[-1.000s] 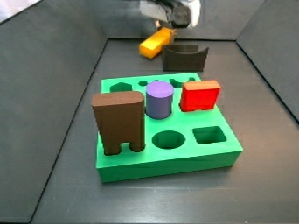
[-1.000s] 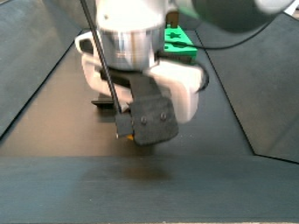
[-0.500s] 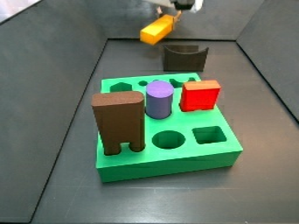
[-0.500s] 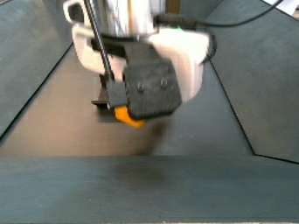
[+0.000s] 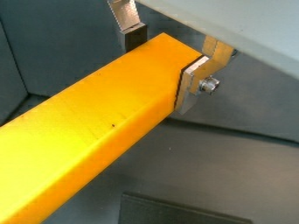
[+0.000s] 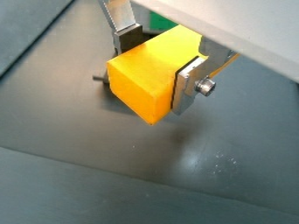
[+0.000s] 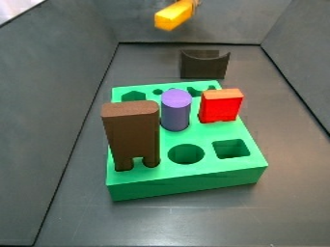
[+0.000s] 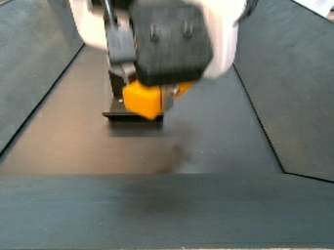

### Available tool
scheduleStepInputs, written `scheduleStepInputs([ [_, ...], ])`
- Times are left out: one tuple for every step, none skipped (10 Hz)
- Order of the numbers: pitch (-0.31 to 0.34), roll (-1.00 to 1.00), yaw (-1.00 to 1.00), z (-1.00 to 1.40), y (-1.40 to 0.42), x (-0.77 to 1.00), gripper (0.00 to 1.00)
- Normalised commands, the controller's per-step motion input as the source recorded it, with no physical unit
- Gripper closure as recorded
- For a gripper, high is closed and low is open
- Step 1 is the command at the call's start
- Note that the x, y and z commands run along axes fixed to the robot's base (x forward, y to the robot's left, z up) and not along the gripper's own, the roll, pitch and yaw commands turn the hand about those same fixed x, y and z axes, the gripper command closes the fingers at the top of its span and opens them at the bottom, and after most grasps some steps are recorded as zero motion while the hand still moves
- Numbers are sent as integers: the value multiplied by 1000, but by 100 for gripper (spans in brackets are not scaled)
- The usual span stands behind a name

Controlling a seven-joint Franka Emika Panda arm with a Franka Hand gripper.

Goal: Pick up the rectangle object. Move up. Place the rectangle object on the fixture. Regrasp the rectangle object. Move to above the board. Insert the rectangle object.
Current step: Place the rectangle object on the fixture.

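— What's the ground like in there?
— A dark grey matte floor [image 7: 168, 227], with a faint sheen where the light catches it.
— And round it?
— Plain grey walls [image 7: 45, 87] sloping up on both sides, and a back wall [image 7: 91, 19] closing the far end.

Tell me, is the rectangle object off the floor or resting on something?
Off the floor: in both wrist views the gripper clamps the rectangle object; a side view shows it airborne above the floor.
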Motion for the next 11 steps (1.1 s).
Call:
scheduleStepInputs([
  [61, 73, 17, 777, -9, -26, 100],
  [65, 66, 23, 566, -8, -17, 100],
  [68, 62, 24, 456, -5, -13, 100],
  [81, 59, 26, 238, -2, -4, 100],
  [48, -171, 1000, -164, -1000, 186, 100],
  [44, -169, 1000, -189, -1000, 193, 100],
  [40, -175, 1000, -175, -1000, 192, 100],
  [38, -186, 1000, -164, -1000, 185, 100],
  [42, -194, 1000, -167, -1000, 185, 100],
  [44, -185, 940, -165, -1000, 192, 100],
  [38, -136, 692, -164, -1000, 200, 100],
])
